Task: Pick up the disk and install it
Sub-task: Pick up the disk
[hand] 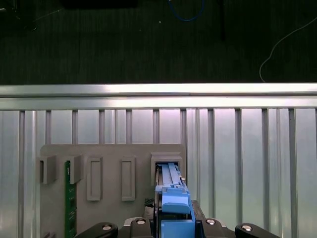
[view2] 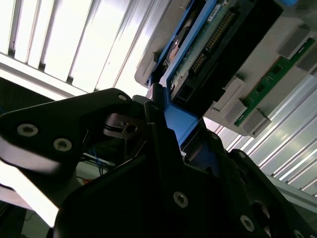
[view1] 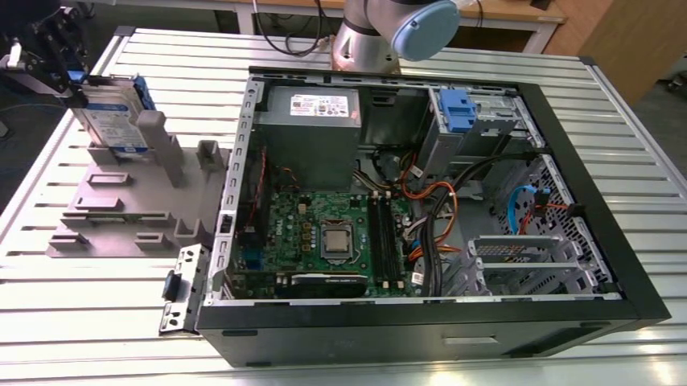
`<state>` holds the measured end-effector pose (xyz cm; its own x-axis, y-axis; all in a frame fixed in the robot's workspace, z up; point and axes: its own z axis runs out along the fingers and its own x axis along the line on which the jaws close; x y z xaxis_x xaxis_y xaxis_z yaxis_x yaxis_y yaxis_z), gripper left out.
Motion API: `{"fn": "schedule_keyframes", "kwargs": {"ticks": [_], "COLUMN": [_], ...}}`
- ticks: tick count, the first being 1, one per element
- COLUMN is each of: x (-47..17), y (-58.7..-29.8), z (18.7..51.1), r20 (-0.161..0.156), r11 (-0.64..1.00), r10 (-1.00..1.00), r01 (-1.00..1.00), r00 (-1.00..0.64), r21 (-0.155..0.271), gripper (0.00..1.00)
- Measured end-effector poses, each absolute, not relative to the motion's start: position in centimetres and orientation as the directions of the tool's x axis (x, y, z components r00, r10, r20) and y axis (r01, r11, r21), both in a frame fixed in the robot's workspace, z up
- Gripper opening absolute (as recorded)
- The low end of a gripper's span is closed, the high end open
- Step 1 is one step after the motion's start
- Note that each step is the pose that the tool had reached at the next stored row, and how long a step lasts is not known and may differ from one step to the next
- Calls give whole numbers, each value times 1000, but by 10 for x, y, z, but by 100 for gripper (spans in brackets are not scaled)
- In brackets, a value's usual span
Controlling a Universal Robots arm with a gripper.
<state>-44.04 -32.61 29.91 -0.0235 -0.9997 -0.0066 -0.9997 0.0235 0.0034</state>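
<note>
While the open computer case [view1: 601, 265] takes up the middle of the slatted table [view1: 64, 314], the work is at the table's edge on the exterior view's left, where a grey fixture plate [view1: 118, 217] lies flat on the slats. The disk [view1: 113, 121] stands on edge at the corner of this plate nearest the table's back-left corner as the exterior view shows it. Its labelled face is turned toward the exterior camera, and its lower end sits among the plate's grey uprights. Whether it rests in its slot or is raised a little cannot be told.

The gripper [view1: 77, 90] is directly over the disk's upper end and clenched on it. In the second wrist view the black fingers [view2: 158, 124] press against both sides of the blue carrier frame, with the disk [view2: 208, 44] reaching away from the gripper [view2: 171, 116] toward the plate. In the first wrist view the blue end of the disk [hand: 173, 196] sits between the two halves of the gripper [hand: 173, 225], in line with a rectangular socket of the plate [hand: 109, 213]. A green circuit strip [hand: 70, 198] stands in another socket nearby.
</note>
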Motion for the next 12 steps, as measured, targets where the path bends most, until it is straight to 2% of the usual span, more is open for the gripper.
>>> {"fn": "schedule_keyframes", "kwargs": {"ticks": [12], "x": [-440], "y": [-326], "z": [305], "r20": [-7], "r11": [23], "r10": [-1000], "r01": [-1000], "r00": [-23], "r21": [3], "gripper": [36]}}
